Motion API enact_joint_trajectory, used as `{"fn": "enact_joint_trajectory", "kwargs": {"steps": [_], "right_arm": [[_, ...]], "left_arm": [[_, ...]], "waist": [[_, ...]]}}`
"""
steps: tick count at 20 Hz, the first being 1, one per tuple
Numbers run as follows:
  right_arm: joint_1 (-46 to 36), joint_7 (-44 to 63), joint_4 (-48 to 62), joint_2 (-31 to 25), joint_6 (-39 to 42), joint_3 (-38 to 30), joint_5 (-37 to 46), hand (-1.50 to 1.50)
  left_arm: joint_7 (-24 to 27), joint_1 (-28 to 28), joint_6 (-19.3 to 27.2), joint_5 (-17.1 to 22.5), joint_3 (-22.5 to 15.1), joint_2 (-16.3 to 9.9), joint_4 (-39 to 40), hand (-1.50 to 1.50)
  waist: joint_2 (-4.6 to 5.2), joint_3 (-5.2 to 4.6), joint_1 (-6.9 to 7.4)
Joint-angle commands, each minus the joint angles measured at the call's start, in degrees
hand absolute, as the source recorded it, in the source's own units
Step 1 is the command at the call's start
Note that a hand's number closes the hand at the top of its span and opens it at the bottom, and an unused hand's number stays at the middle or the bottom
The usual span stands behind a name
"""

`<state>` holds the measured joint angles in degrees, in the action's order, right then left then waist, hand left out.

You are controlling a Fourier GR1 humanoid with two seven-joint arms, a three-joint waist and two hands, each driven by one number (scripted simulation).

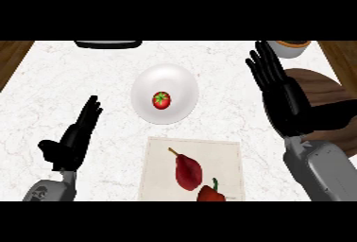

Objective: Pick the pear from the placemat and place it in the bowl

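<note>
counter (63,80): white marble | on it: bowl (178,75), placemat (157,165)

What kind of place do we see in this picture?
Most likely a kitchen counter: a white marble-look countertop edged in wood, a white bowl holding a tomato, and a placemat with a dark red pear.

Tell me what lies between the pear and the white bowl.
In the head view, only the placemat's far strip and bare marble counter separate the pear from the bowl.
</note>
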<state>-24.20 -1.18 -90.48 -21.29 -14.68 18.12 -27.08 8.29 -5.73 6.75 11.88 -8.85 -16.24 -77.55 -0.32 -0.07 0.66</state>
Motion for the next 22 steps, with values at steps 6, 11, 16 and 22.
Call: {"fn": "enact_joint_trajectory", "kwargs": {"steps": [6,11,16,22], "right_arm": [[-5.06,-0.23,3.91,6.01,31.34,12.09,-13.31,1.5],[-5.35,-18.49,23.18,3.03,39.65,6.75,-6.46,-1.5],[-12.72,-30.01,28.28,-2.65,53.47,7.99,2.7,-1.5],[-22.62,-35.57,33.04,-5.09,55.13,12.18,16.63,-1.5]], "left_arm": [[-0.74,-8.46,4.13,-6.83,1.28,-5.25,-3.45,0.0],[-8.38,-11.69,6.64,-7.82,1.55,-5.37,-3.99,0.0],[-12.33,-12.07,8.34,-9.66,0.19,-5.08,-6.87,0.0],[-15.4,-11.95,8.81,-11.07,-0.78,-5.03,-8.5,0.0]], "waist": [[2.9,1.05,8.45],[2.51,0.65,4.54],[1.49,0.45,3.92],[1.08,0.25,3.39]]}}
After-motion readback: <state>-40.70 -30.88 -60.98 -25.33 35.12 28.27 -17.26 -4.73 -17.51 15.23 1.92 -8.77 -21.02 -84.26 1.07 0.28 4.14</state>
